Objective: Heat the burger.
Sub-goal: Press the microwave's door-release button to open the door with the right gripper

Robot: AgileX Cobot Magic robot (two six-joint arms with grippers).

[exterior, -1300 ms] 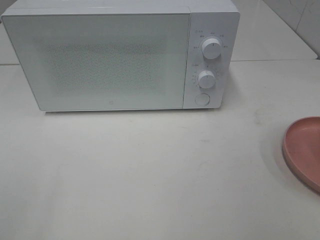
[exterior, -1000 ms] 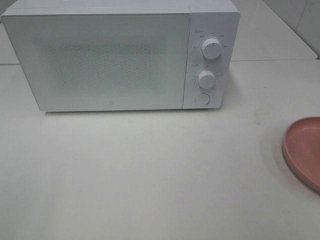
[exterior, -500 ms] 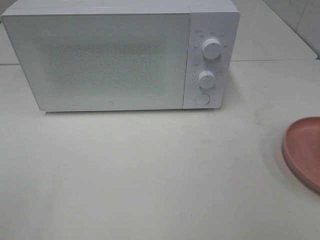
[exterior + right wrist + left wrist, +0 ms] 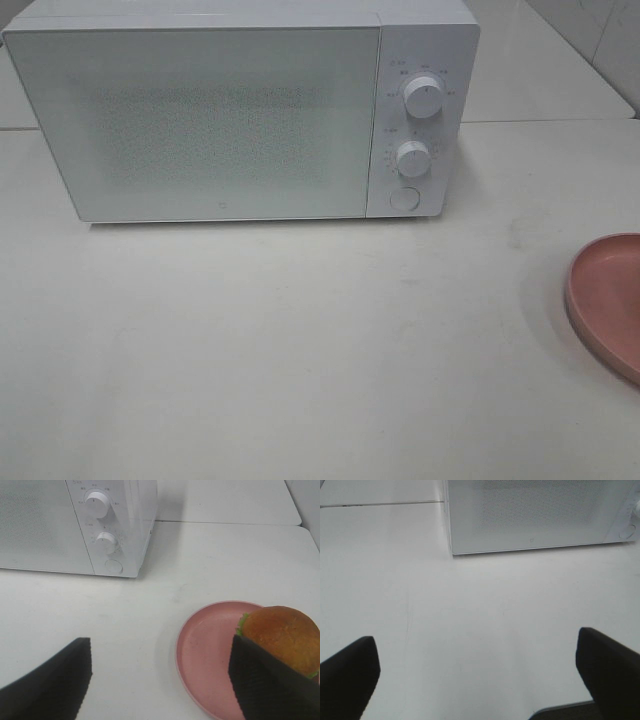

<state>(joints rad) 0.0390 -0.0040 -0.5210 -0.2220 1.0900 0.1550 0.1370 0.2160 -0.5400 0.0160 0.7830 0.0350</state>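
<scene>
The burger point(image 4: 282, 637), golden-brown bun over green lettuce, sits on a round pink plate point(image 4: 205, 655) in the right wrist view; one dark finger partly covers it. My right gripper point(image 4: 160, 680) hangs open above the white table, its fingers point(image 4: 50, 685) apart, nothing between them. In the exterior high view only the plate's edge point(image 4: 605, 300) shows at the right border and the burger is out of frame. A white microwave point(image 4: 240, 110) stands at the back with its door shut. My left gripper point(image 4: 477, 675) is open over bare table in front of the microwave point(image 4: 535, 515).
The microwave carries two white knobs point(image 4: 424, 98) point(image 4: 412, 158) and a round button point(image 4: 404, 198) on its right panel. A seam in the tabletop point(image 4: 550, 121) runs behind the microwave. Neither arm shows in the exterior high view.
</scene>
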